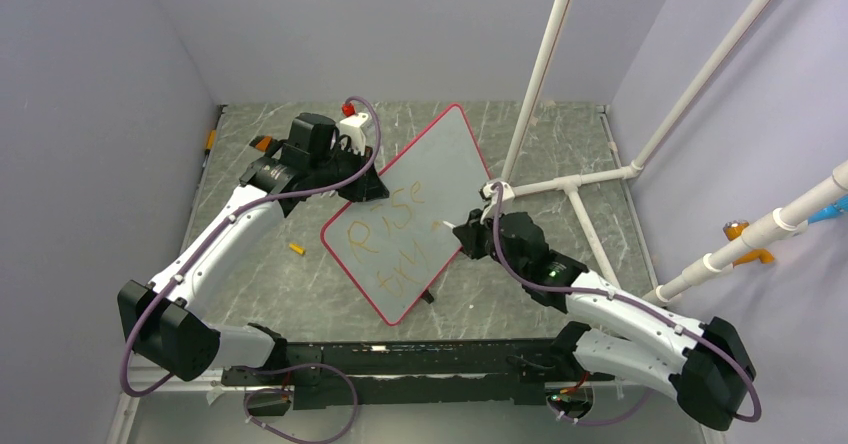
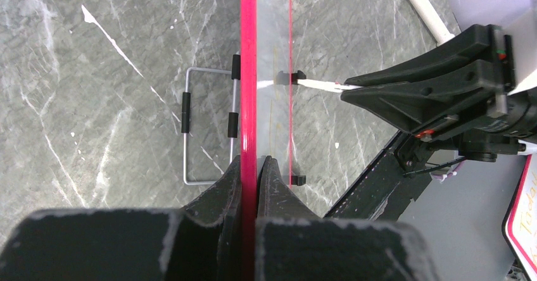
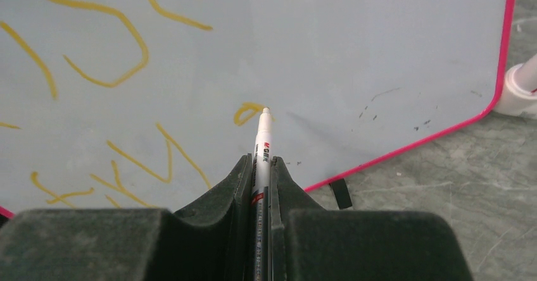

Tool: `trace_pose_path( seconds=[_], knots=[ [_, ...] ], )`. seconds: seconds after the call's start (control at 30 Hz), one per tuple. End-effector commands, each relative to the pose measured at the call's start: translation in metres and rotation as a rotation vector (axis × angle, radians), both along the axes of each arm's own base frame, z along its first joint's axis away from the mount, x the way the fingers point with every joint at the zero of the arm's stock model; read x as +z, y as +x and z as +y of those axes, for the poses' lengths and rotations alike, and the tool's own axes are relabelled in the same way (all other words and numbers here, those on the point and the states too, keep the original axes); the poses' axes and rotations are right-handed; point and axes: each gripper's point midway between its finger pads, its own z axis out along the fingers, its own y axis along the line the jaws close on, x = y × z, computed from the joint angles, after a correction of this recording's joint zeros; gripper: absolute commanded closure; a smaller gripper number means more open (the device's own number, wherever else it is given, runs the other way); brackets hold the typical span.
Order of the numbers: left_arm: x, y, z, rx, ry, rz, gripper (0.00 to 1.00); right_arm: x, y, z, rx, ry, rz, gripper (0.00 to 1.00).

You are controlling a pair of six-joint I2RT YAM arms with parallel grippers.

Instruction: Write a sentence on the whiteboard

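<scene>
Grey veined stone-look table (image 1: 270, 214) carries the scene. On the left, the left claw (image 2: 256, 164) is pressed onto the thin red-pink rim of the large flat pale whiteboard (image 1: 430, 159), whose long axis slants from near left to far right. The wobbly orange-yellow sentence (image 1: 390, 244) runs along that axis. The right claw (image 3: 261, 164) pinches a slim white marker pen (image 3: 263, 132), its tip just off the board.

On the table (image 1: 300, 284), the whiteboard (image 1: 410, 209) stands between the left claw (image 1: 364, 186) and the right claw's (image 1: 466, 232) marker (image 3: 263, 135).
</scene>
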Motion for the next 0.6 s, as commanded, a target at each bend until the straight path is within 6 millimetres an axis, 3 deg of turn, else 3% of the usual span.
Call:
trace_pose_path(
  seconds=[0.0, 0.57],
  knots=[
    [-0.034, 0.031, 0.04, 0.078, 0.272, -0.128, 1.0, 0.048, 0.012, 0.004, -0.026, 0.081, -0.088, 1.0],
    [-0.034, 0.03, 0.041, 0.076, 0.276, -0.129, 1.0, 0.035, 0.036, 0.002, -0.065, 0.038, -0.053, 1.0]
  ],
)
